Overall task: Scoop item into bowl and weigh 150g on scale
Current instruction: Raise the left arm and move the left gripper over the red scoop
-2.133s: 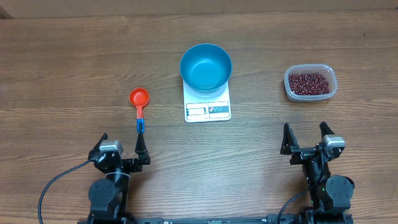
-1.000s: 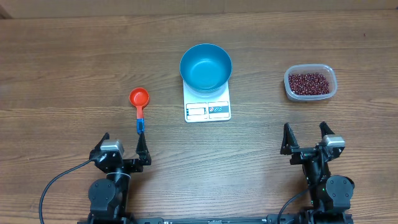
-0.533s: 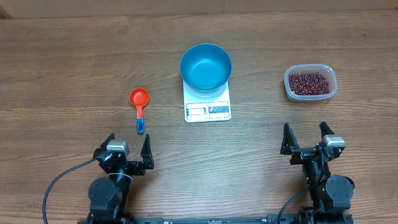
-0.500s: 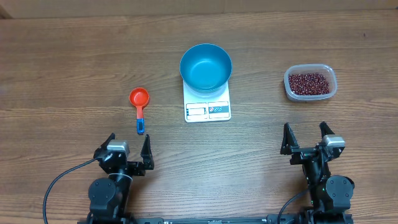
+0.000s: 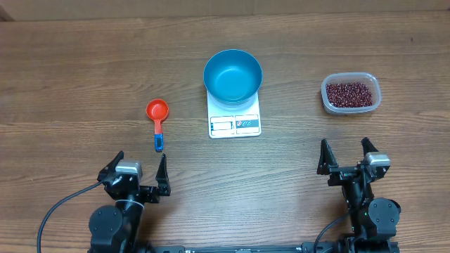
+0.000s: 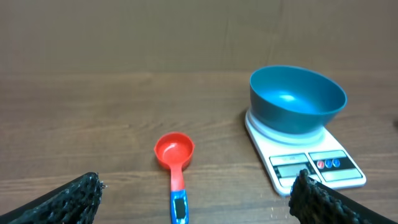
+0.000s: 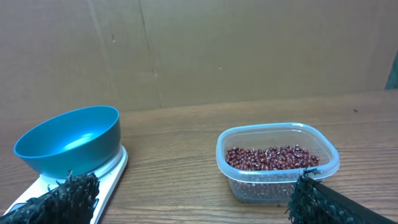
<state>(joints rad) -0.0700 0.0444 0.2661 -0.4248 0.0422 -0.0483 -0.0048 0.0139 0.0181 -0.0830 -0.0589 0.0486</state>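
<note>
The blue bowl stands empty on the white scale at the table's middle. The item, dark red beans, fills a clear tub at the right. An orange scoop with a blue handle end lies left of the scale. My left gripper is open just short of the scoop's handle. In the left wrist view the scoop lies between and ahead of that gripper's fingers, with the bowl at the right. My right gripper is open, facing the beans.
The clear tub sits apart from the scale, with bare wood between them. A brown cardboard wall closes off the far side of the table. Both arm bases sit at the near edge.
My left gripper has risen a little and drawn back slightly toward the near edge, away from the scoop's handle end. The right arm, bowl, scale and tub have not moved.
</note>
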